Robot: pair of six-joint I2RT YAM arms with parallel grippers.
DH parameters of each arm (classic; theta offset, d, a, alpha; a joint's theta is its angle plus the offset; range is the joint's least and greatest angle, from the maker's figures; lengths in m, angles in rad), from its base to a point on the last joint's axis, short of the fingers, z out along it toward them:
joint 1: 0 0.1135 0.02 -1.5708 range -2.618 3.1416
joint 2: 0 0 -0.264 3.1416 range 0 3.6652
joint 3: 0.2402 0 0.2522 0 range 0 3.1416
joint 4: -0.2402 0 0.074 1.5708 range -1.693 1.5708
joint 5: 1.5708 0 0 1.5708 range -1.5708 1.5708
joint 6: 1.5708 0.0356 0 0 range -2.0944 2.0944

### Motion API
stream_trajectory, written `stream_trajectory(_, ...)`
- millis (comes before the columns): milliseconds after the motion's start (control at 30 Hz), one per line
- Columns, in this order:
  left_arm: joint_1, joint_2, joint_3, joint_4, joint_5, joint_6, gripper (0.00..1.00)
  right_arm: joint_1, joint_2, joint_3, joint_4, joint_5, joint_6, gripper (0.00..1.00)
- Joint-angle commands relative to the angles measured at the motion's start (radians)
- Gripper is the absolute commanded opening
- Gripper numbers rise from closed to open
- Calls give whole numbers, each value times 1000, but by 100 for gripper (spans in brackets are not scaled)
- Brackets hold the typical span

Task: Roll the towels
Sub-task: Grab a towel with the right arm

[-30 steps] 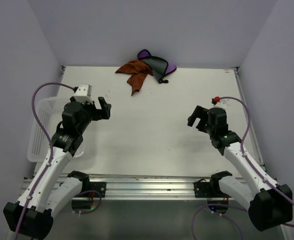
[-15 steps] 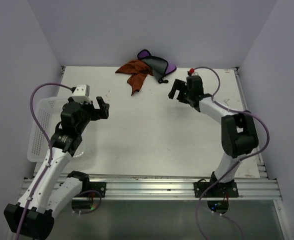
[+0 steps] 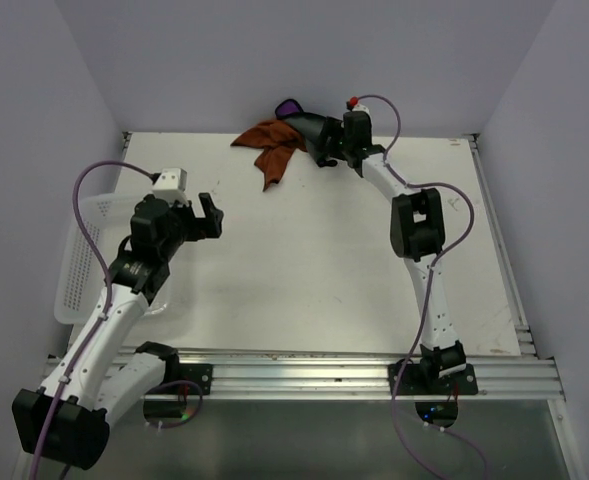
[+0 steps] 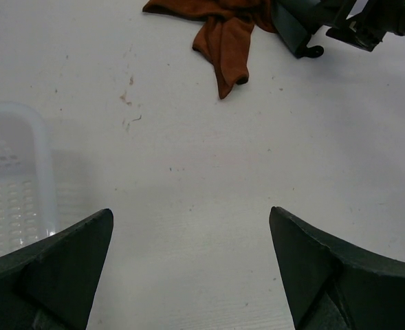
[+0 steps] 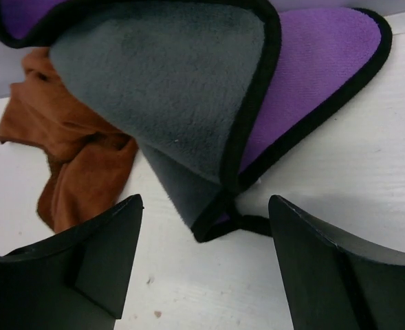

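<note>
Towels, two, touching, at the far edge of the table (image 3: 304, 270):
- Purple towel (image 5: 312, 82): grey side, black edging; right part hidden behind the right gripper (image 3: 332, 150) in the top view.
- Rust-orange towel (image 3: 271, 143): crumpled, just left of it.

Right arm: stretched far, jaws wide at the purple towel's near corner, gripping nothing.

Left gripper (image 3: 209, 215): arm bent, jaws wide, empty.

White perforated basket (image 3: 79, 260), one: left edge, partly covered.

one purple towel (image 5: 312, 82), one rust-orange towel (image 3: 269, 140), one white basket (image 3: 79, 260) and two robot arms (image 3: 104, 320).
</note>
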Motion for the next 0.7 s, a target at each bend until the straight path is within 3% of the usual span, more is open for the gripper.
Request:
stream_trajectory(0,2,16,30,14,12,-5,100,3,76,149,-17,64,-17,77)
stream_trajectory(167,4,38,33,11,12,-4,100,3,163,207,65,70,-14,70)
stream_trajectory(267,2,50,37,11,16,-4,100,1,176,209,110,47,-11,56)
stream_trajectory(367,2,55,37,11,17,-4,100,1,153,169,163,32,-11,24)
stream_trajectory(467,2,49,34,11,18,-4,100,1,119,161,164,19,-14,0)
stream_trajectory(667,2,9,27,11,12,-4,100,3,-40,57,138,-71,-15,0)
